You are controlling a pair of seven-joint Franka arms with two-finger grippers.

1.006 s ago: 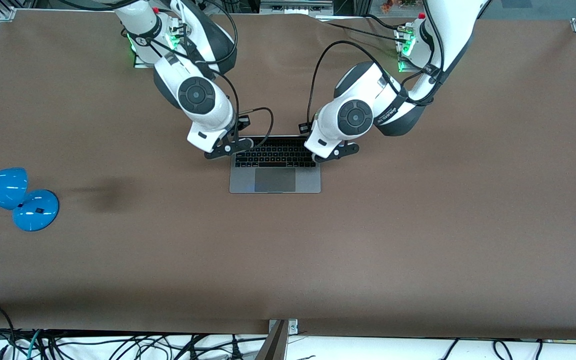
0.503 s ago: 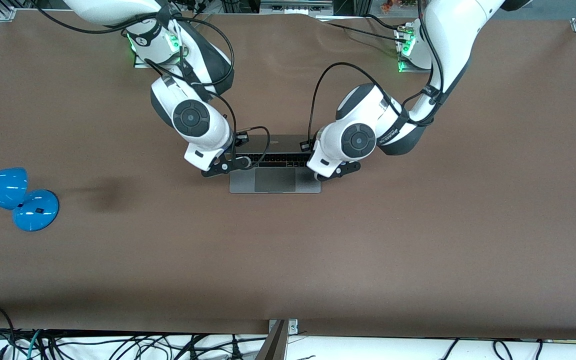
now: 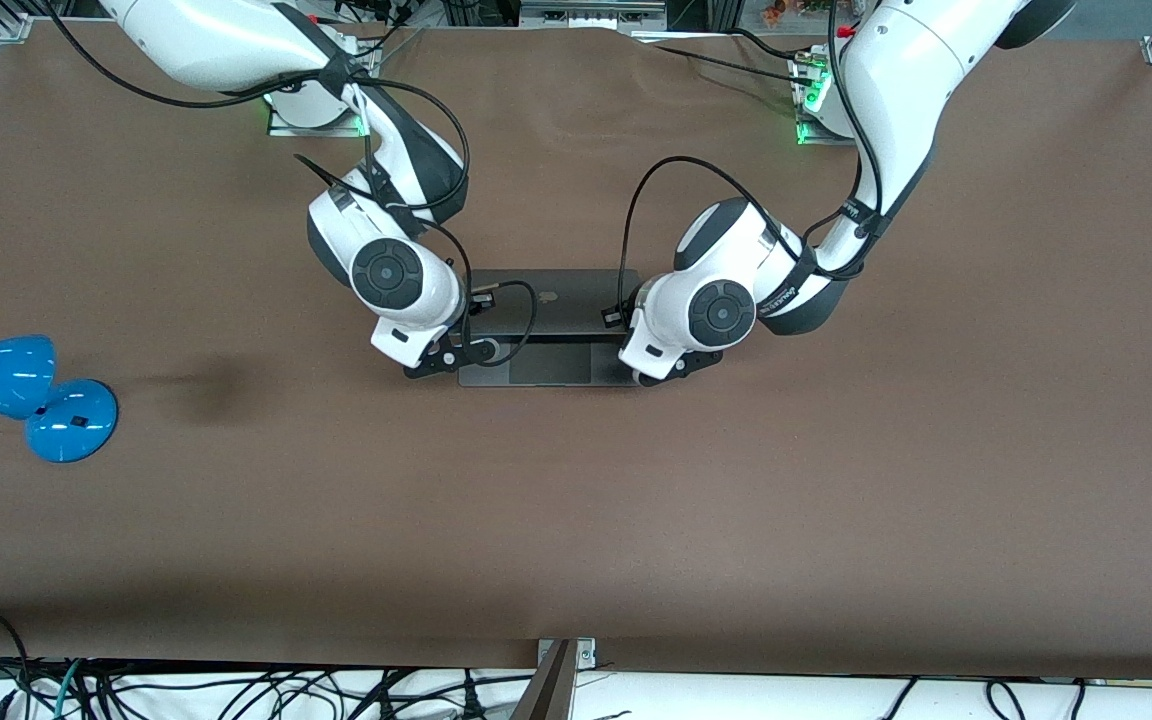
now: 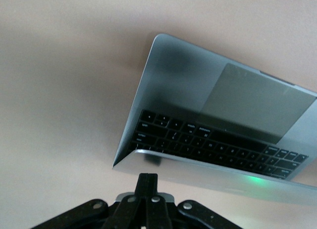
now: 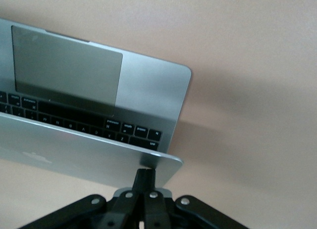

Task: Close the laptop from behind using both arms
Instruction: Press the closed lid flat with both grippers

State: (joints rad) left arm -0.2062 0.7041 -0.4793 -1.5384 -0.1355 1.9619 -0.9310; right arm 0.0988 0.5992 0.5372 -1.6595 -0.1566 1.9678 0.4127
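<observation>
Fingers pressed together, the left gripper [image 3: 674, 369] and right gripper [image 3: 441, 361] are pushing the laptop [image 3: 548, 300] lid down, mostly lowered, not yet shut.

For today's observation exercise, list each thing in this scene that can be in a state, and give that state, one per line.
laptop: partly closed, lid tilted low over the keyboard, trackpad still showing.
left pincer: shut, fingertips pressing the lid's corner at the left arm's end.
right pincer: shut, fingertips pressing the lid's corner at the right arm's end.
blue lamp: standing at the table's edge, toward the right arm's end; whether lit cannot be told.
</observation>
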